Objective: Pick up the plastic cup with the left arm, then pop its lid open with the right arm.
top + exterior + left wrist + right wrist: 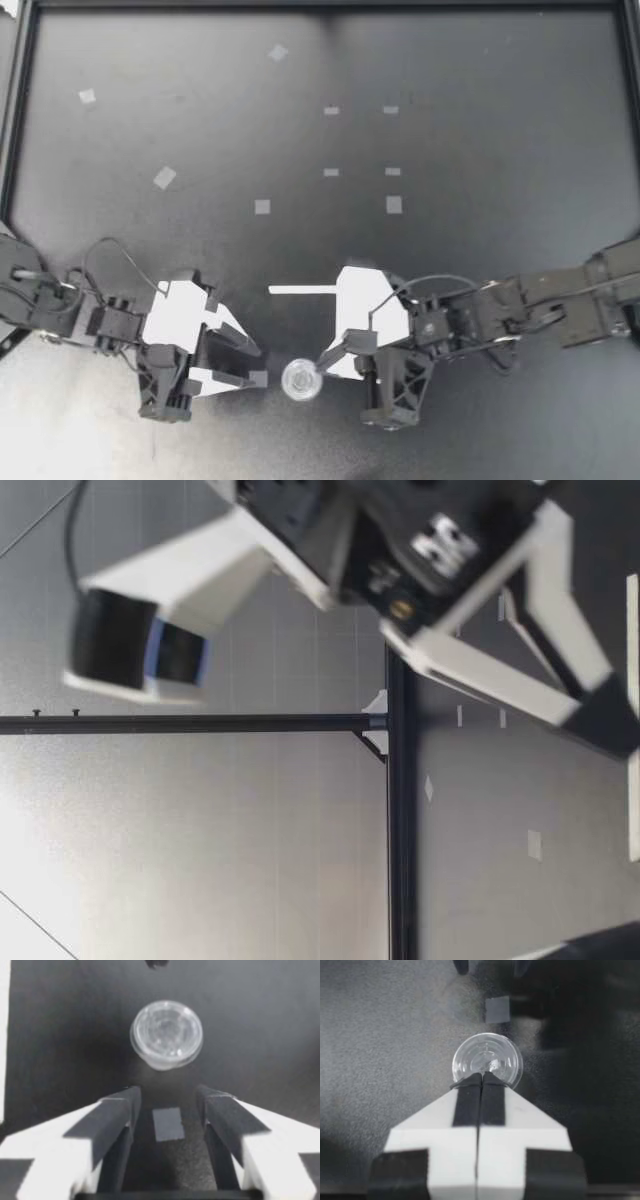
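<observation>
Seen from above, a matte black table (480,250), faintly scuffed and speckled with grey, with a raised black frame (20,120) along its edges. Small pale squares of tape (262,206) dot the surface.

Near the front edge, between our two grippers, stands a small round cup (301,380) of clear, glossy plastic. It has a thin rim, and concentric rings show through its base.

Our left gripper (250,362) is angular white plastic tipped in flat black. Its jaws are released and stand wide apart, with the cup just ahead of them, untouched. In the left wrist view the cup (166,1035) sits beyond the tips, and a grey tape square (167,1124) lies on the table between the jaws.

Our right gripper (322,366) has the same white and black build. Its jaws are clenched flat against each other. In the right wrist view its tips (481,1077) hover clear of the near rim of the cup (487,1060). The rim is not nipped between them.

At table height, a slim black post (200,722) rises from the table's far edge against a pale grey panelled wall (200,860)
</observation>
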